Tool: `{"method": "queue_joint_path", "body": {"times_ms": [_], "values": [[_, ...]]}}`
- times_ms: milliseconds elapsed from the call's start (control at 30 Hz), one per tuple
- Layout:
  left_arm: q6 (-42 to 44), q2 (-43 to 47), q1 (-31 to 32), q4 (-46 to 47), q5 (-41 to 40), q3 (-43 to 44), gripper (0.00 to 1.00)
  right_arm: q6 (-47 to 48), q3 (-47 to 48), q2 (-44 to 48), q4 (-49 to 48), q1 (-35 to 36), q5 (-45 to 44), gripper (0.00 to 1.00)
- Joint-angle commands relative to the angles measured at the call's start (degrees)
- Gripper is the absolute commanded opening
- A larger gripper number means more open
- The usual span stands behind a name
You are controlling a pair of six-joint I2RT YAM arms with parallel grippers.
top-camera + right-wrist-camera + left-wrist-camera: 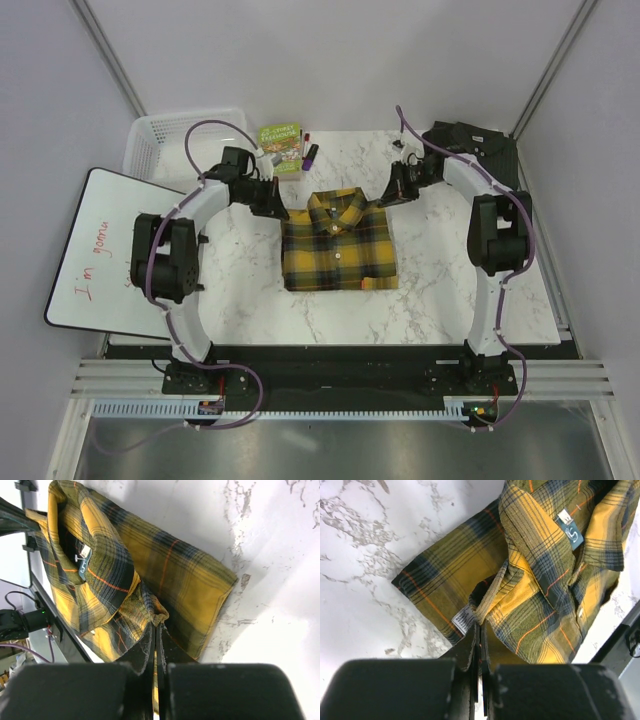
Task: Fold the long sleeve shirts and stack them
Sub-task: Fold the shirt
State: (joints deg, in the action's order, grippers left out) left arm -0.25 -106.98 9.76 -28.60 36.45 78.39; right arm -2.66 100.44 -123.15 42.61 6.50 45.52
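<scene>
A folded yellow-and-black plaid shirt [338, 243] lies flat in the middle of the marble table [440, 290], with its collar at the far end and its buttoned front facing up. The left claw [272, 200] sits at the shirt's far left shoulder. In the left wrist view, the claw [480, 630] has its jaws pressed together, pinching a bunched fold of the shirt's cloth just beside a small white care label [463, 620]. The right claw [392, 192] mirrors it at the shirt's far right shoulder. Seen from its own wrist, this claw [156, 630] is likewise clenched on a puckered edge of the plaid cloth. A teal tag [570, 532] shows inside the shirt's collar. A dark shirt [480, 148] lies folded well beyond the plaid shirt's far right corner, apart from it. Just past the collar lie a green book [281, 145] and a purple marker [311, 153]. A white basket [165, 135] stands farther off to the plaid shirt's far left. A whiteboard [95, 250] with red writing lies to the shirt's left, hanging over the table's edge.
</scene>
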Motion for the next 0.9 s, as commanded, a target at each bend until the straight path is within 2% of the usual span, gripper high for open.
{"method": "queue_joint_path", "body": {"times_ms": [0, 100, 300, 400, 533, 633, 867], "values": [[1.6, -4.5, -0.4, 2.4, -2.7, 2.7, 0.02, 2.2, 1.6, -3.9, -1.6, -0.4, -2.4, 0.0], [3.0, -6.1, -0.6, 4.3, -7.1, 2.6, 0.02, 2.2, 3.2, -6.4, -2.5, -0.9, -3.9, 0.0], [3.0, -8.7, -1.2, 6.2, -9.7, 2.0, 0.02, 0.3, 1.4, -7.7, -5.9, -0.9, -4.0, 0.0], [2.6, -8.9, -1.5, 6.4, -8.6, 2.5, 0.02, -0.9, 0.8, -7.5, -6.8, -0.9, -3.9, 0.0], [1.0, -3.9, -1.6, 6.5, -5.8, 1.3, 0.02, -2.3, 1.0, -3.8, -6.9, -0.8, -1.7, 0.0], [1.5, -1.8, -1.7, 6.5, -6.8, 0.2, 0.02, -2.8, 1.3, -2.7, -7.0, -0.5, -1.4, 0.01], [3.1, -4.9, -2.1, 5.8, -9.1, 0.0, 0.02, -1.5, 0.9, -6.8, -6.9, -0.4, -3.5, 0.0]]}}
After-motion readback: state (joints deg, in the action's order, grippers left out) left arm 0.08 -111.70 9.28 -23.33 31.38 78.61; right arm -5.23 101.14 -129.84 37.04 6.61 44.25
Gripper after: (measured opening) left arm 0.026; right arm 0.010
